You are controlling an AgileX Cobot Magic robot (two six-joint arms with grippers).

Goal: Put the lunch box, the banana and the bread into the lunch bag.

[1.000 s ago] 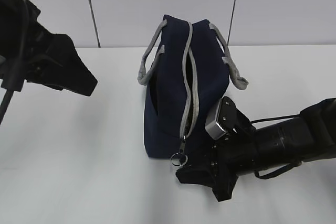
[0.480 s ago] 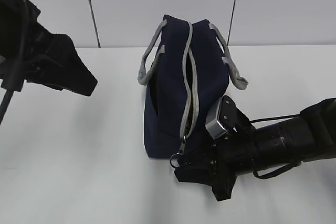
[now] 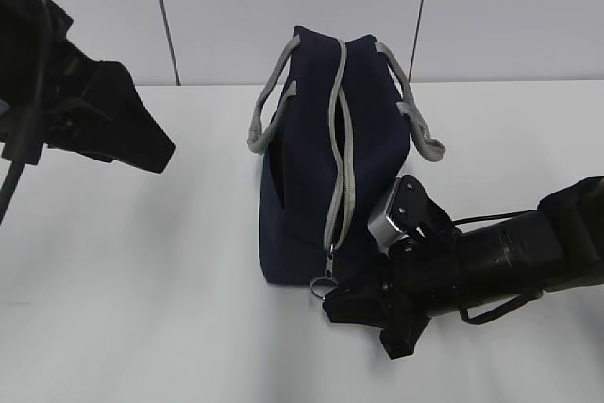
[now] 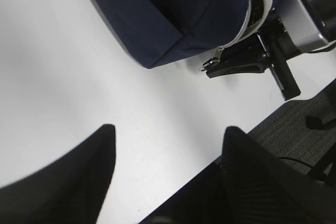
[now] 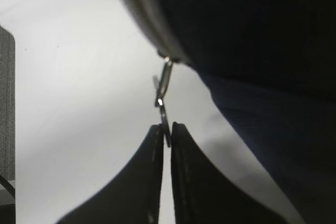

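Observation:
The navy lunch bag [image 3: 311, 158] stands upright mid-table, its grey zipper [image 3: 342, 139] running down the near end to a slider at the bottom. My right gripper [image 3: 330, 301] lies low at that end, shut on the metal ring pull [image 5: 165, 121], which is pinched edge-on between the fingertips of this gripper [image 5: 166, 127]. The left wrist view shows the bag [image 4: 173, 14] and the ring pull [image 4: 210, 65] from the side. My left gripper [image 4: 169, 129] hangs open and empty over bare table, left of the bag. The lunch box, banana and bread are out of view.
Two grey handles [image 3: 269, 110] droop over the bag's sides. The white table [image 3: 142, 280] ends at a near edge [image 4: 252, 129], with dark floor beyond it. A panelled wall stands behind the bag.
The right gripper's jaws have closed onto the ring pull and the gripper has shifted slightly at the bag's near end. The left arm has not moved.

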